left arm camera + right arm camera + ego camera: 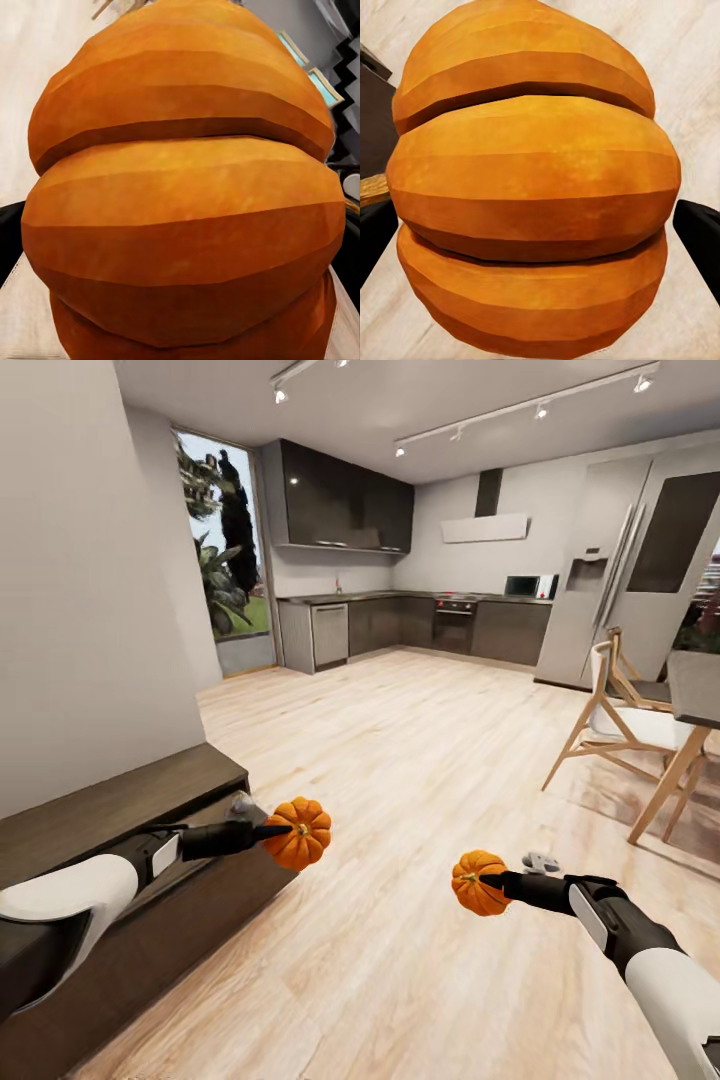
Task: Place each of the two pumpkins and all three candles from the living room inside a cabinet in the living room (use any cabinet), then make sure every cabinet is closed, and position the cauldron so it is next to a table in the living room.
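— At far left, what do you see?

— Long low dark brown wood cabinet (pixel 130 800), closed. Beside it the left gripper (pixel 272 828) has its jaws clamped on a bright orange ribbed pumpkin (pixel 300 833).

— And the right?

— The right gripper (pixel 497 880) grips the second orange pumpkin (pixel 477 883) above the light wood plank floor (pixel 400 760).

— Progress?

— I judge early: both pumpkins not stored. Grey kitchen behind.

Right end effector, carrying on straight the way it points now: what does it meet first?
The right end effector, shut on an orange ribbed pumpkin, points leftward across the light wood plank floor. First in line looks like the long low dark brown cabinet, though depth is unclear.
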{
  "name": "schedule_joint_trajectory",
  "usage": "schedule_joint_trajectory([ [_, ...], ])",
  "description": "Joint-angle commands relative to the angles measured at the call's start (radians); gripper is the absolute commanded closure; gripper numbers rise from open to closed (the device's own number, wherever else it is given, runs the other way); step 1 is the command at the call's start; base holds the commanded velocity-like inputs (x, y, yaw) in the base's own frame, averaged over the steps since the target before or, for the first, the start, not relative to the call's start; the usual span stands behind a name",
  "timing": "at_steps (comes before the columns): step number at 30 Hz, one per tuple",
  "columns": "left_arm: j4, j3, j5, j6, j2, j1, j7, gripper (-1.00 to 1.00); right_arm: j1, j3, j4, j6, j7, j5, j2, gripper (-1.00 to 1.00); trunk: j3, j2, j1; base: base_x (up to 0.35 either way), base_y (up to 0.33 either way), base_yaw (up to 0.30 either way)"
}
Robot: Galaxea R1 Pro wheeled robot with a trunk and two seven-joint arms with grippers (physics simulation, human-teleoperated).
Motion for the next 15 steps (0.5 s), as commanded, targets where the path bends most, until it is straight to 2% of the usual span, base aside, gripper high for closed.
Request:
schedule_joint_trajectory([
  [1,0.0,0.019,0.002,0.0,0.0,0.0,-0.001,1.0,0.0,-0.001,-0.001,0.001,0.0,-0.006,0.0,1.0,0.0,0.0,0.0,0.006,-0.001,0.289],
  [15,0.0,0.019,0.002,0.0,0.0,0.004,-0.001,1.0,0.0,-0.001,0.0,-0.001,0.0,-0.007,0.001,1.0,-0.008,0.0,0.0,0.001,0.0,0.289],
])
